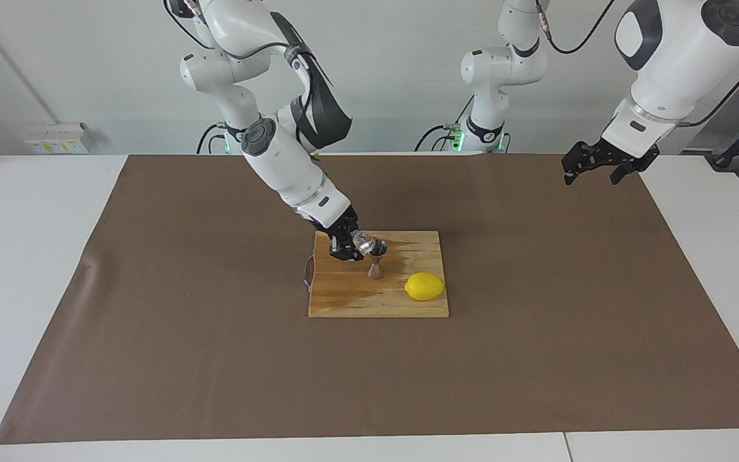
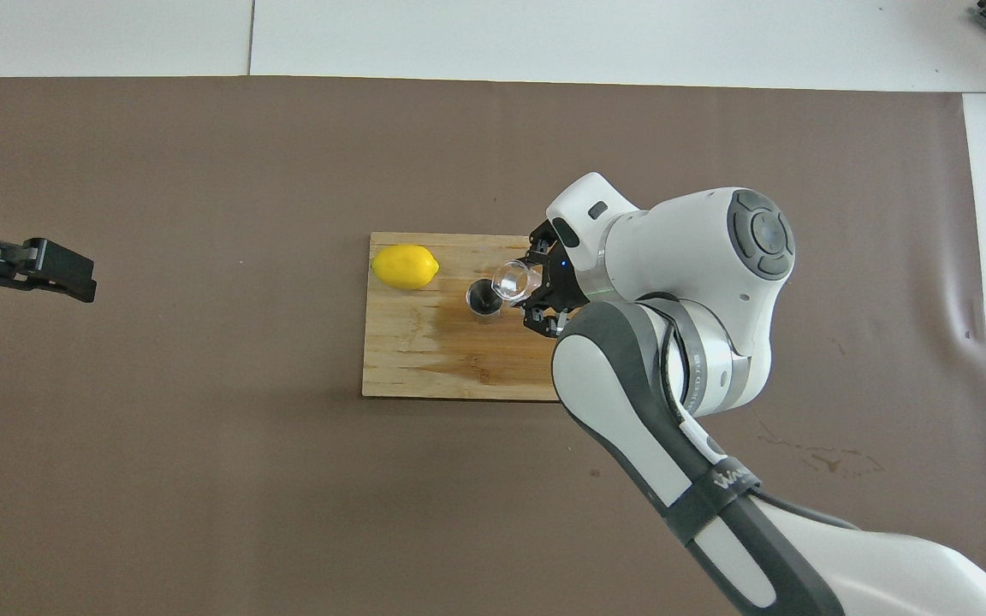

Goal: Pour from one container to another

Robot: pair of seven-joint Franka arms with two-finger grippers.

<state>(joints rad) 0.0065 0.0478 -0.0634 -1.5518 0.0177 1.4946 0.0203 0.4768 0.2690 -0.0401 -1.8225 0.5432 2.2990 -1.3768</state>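
My right gripper (image 1: pixel 351 246) (image 2: pixel 534 293) is shut on the tiny clear glass cup (image 1: pixel 364 241) (image 2: pixel 513 279). It holds the cup tilted, with the rim over the mouth of the steel jigger (image 1: pixel 376 259) (image 2: pixel 484 300). The jigger stands upright on the wooden cutting board (image 1: pixel 344 298) (image 2: pixel 424 359). My left gripper (image 1: pixel 594 168) (image 2: pixel 52 272) is open and empty, up in the air over the brown mat at the left arm's end, and it waits there.
A yellow lemon (image 1: pixel 424 286) (image 2: pixel 406 266) lies on the board, beside the jigger and farther from the robots. A brown mat (image 1: pixel 151 321) (image 2: pixel 202 479) covers the table. The board shows a darker wet patch beside the jigger.
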